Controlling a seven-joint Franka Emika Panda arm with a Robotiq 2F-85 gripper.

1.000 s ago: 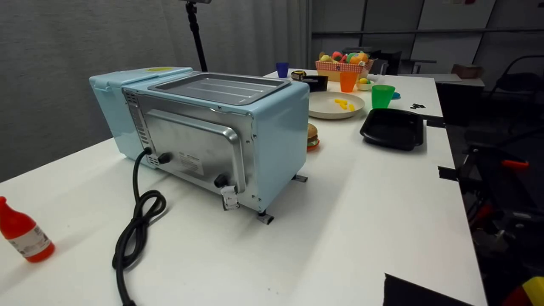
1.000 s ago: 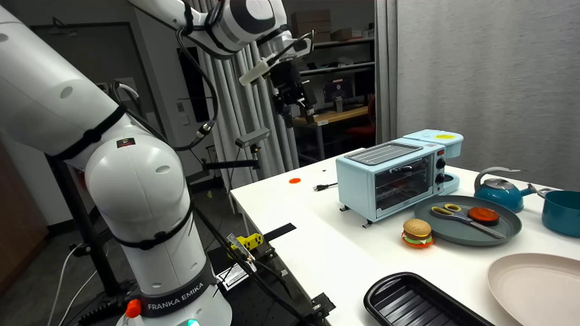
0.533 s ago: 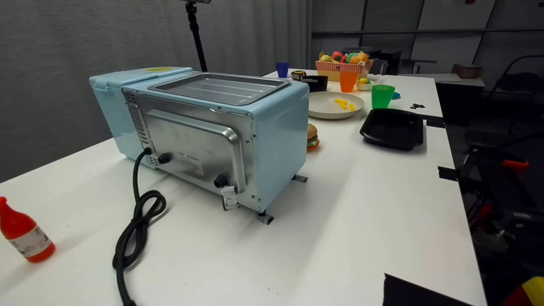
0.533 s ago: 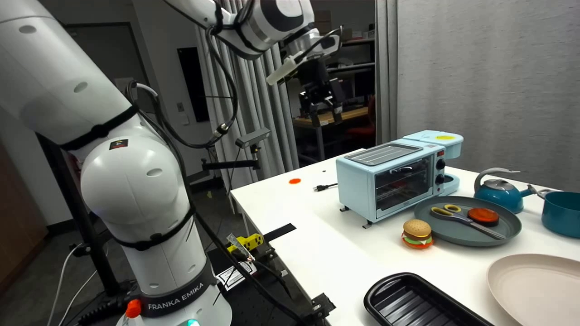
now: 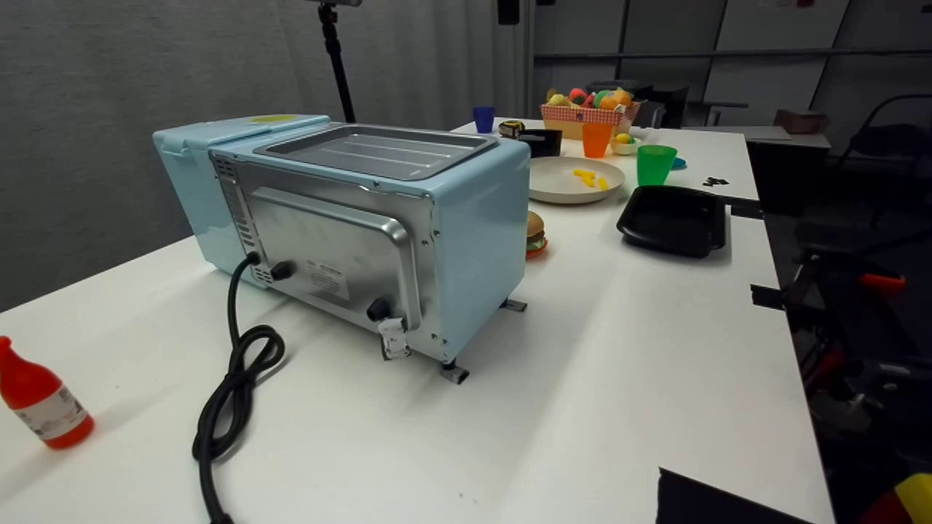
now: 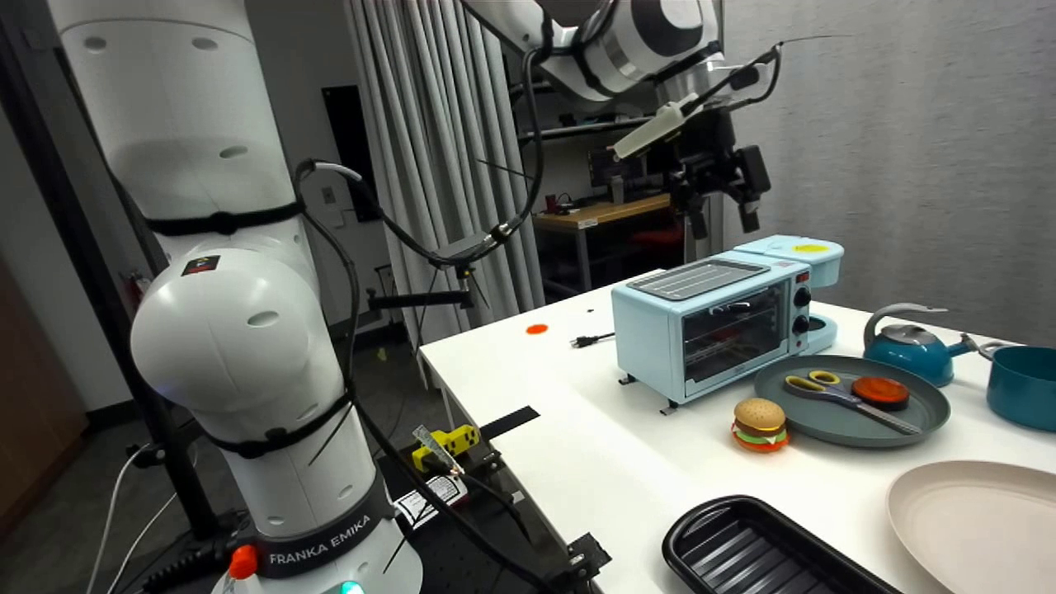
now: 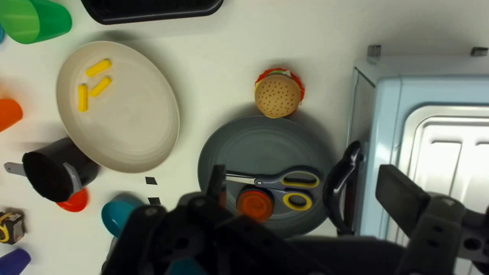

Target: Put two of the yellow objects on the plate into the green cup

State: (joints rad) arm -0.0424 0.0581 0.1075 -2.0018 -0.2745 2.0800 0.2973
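Black two-finger gripper (image 6: 724,219): jaws apart, nothing btwn. Stubby yellow sticks (image 7: 100,86), qty 3, on round beige plate (image 7: 133,122), wrist-view left: close-set, so pinch may shove nbr., I'd say.

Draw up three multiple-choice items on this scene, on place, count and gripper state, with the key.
1. Where do the yellow sticks lie? A) in the green cup; B) on the black tray; C) on the pale plate.
2. How many are there? A) three; B) five; C) one.
3. How does the gripper stand? A) closed and empty; B) open; C) closed on a stick.

1 C: they lie inside the plate's rim.
2 A: the wrist view shows three.
3 B: its jaws stand apart.
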